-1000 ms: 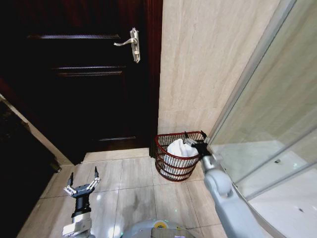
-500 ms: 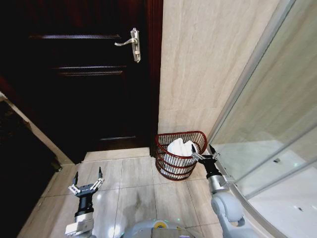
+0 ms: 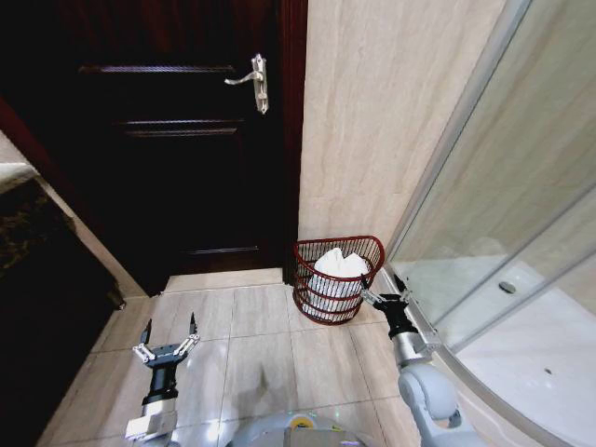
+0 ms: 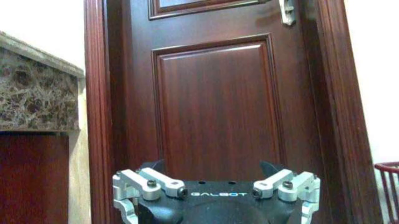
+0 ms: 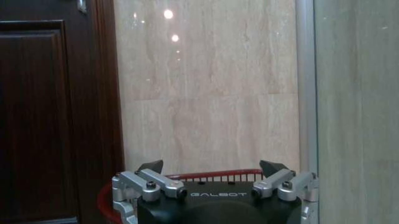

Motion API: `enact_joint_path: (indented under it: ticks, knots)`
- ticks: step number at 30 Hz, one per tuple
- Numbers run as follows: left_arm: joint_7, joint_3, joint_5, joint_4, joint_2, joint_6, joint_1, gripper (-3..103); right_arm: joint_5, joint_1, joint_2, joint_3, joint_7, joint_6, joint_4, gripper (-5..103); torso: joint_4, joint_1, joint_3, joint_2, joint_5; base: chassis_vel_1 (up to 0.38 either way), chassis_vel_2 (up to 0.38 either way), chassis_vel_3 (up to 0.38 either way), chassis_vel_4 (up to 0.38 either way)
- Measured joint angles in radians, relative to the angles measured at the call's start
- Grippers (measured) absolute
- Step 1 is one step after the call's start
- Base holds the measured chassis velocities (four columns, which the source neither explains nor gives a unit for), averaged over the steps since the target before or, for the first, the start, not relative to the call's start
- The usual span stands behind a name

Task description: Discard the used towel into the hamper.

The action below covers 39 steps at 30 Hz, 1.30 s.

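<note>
Resting inside the hamper [image 3: 338, 277], the white towel [image 3: 337, 265] is judged delivered. Just beside the hamper's rim the right gripper [image 3: 383, 293] is held with fingers spread and empty; clearing the arm is called for next. Well left of the hamper, the left gripper [image 3: 169, 339] is parked, fingers spread.

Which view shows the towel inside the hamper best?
The head view: the white towel sits bunched in the hamper by the wall, seen from above. The right wrist view catches just the hamper's red rim behind the open right tool; the left wrist view shows a sliver of basket at the edge.
</note>
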Motion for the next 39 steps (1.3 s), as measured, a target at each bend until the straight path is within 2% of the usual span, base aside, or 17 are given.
enact_joint_path:
  ticks: [14, 19, 22, 25, 30, 34, 39]
  knots:
    - [-0.002, -0.002, 0.014, 0.005, 0.0, 0.004, -0.021, 100, 0.02, 0.039, -0.008, -0.01, 0.002, 0.002, -0.044, 100, -0.0001, 0.0, 0.0, 0.0, -0.0002, 0.087, -0.084, -0.087, 0.083]
    - [-0.012, -0.004, 0.029, -0.005, 0.0, 0.036, -0.039, 100, 0.062, 0.093, -0.052, -0.004, 0.01, -0.053, -0.087, 100, 0.0001, 0.0, 0.0, 0.0, -0.0003, 0.022, -0.021, -0.022, 0.026]
    - [-0.026, 0.004, 0.033, -0.033, 0.0, 0.092, -0.05, 100, 0.085, 0.113, -0.103, -0.01, 0.023, -0.102, -0.098, 100, 0.0, 0.0, 0.0, 0.0, -0.0001, 0.0, 0.0, 0.0, 0.0]
    - [-0.032, 0.008, 0.041, -0.039, 0.0, 0.113, -0.061, 100, 0.085, 0.12, -0.117, -0.022, 0.026, -0.11, -0.107, 100, 0.0, 0.0, 0.0, 0.0, 0.0, 0.0, 0.0, 0.0, 0.0]
    - [-0.044, 0.019, 0.1, -0.028, 0.0, 0.145, -0.118, 100, 0.029, 0.153, -0.101, -0.065, 0.069, -0.077, -0.149, 100, 0.0001, 0.0, 0.0, 0.0, 0.0001, 0.053, -0.066, -0.048, 0.039]
    - [-0.044, 0.026, 0.103, -0.014, 0.0, 0.164, -0.156, 100, -0.003, 0.163, -0.083, -0.069, 0.096, -0.082, -0.15, 100, 0.0, 0.0, 0.0, 0.0, -0.0002, 0.013, -0.011, -0.008, 0.005]
    - [-0.04, 0.033, 0.115, 0.002, 0.0, 0.163, -0.189, 100, -0.039, 0.166, -0.067, -0.067, 0.136, -0.088, -0.147, 100, 0.0, 0.0, 0.0, 0.0, -0.0002, 0.0, 0.0, 0.0, 0.0]
